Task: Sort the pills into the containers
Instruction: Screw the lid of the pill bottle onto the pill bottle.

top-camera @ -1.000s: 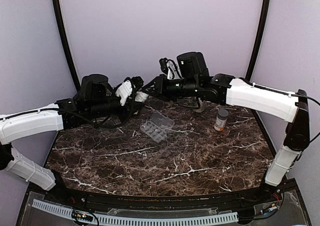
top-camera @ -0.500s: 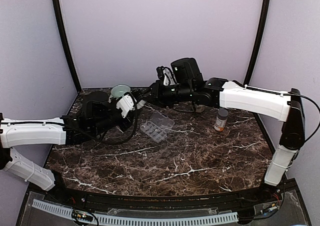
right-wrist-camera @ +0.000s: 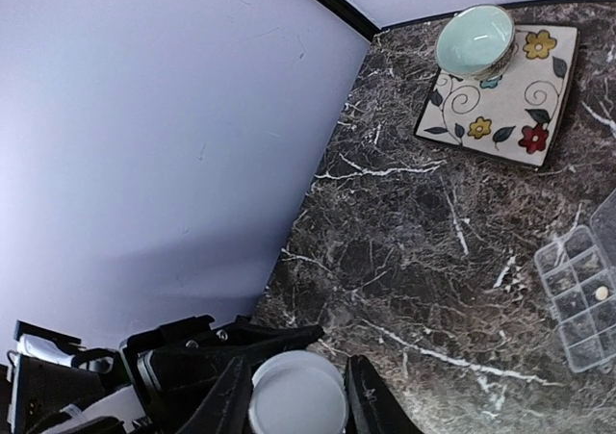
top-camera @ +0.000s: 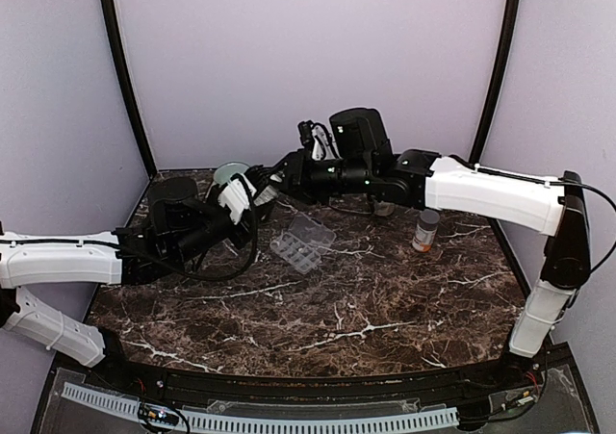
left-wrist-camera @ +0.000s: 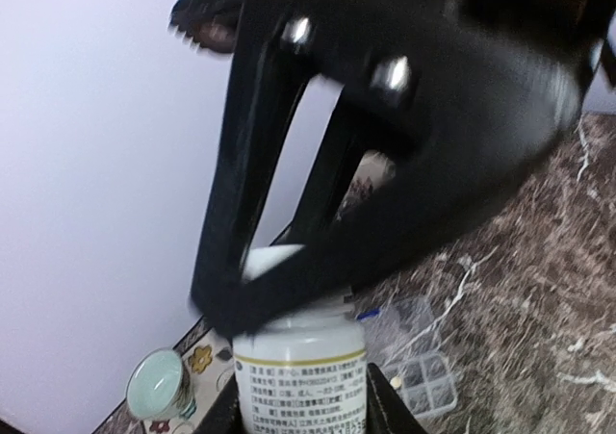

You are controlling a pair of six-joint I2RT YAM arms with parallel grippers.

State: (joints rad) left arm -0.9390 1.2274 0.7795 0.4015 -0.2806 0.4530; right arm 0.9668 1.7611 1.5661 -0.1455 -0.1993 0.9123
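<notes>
Two rows of cells are offered by the pill organizer [top-camera: 301, 242], laid mid-table with its lid folded open, presumably so pills can be dropped straight in; one pale pill [right-wrist-camera: 601, 292] is seen in a cell. An orange bottle [top-camera: 425, 229] is stood capped to its right. Farther back, a small white bottle [left-wrist-camera: 300, 357] is clamped tilted by the left gripper [left-wrist-camera: 303, 403], judged to be steadied for uncapping. Its cap [right-wrist-camera: 298, 400] is flanked by the right gripper [right-wrist-camera: 299, 365]; whether those jaws press it cannot be told. A yellow band and fine print, possibly Chinese, are carried on the label, too blurred to be read. Farthest, a bowl [right-wrist-camera: 474, 39] is set on a floral tile [right-wrist-camera: 525, 107].
</notes>
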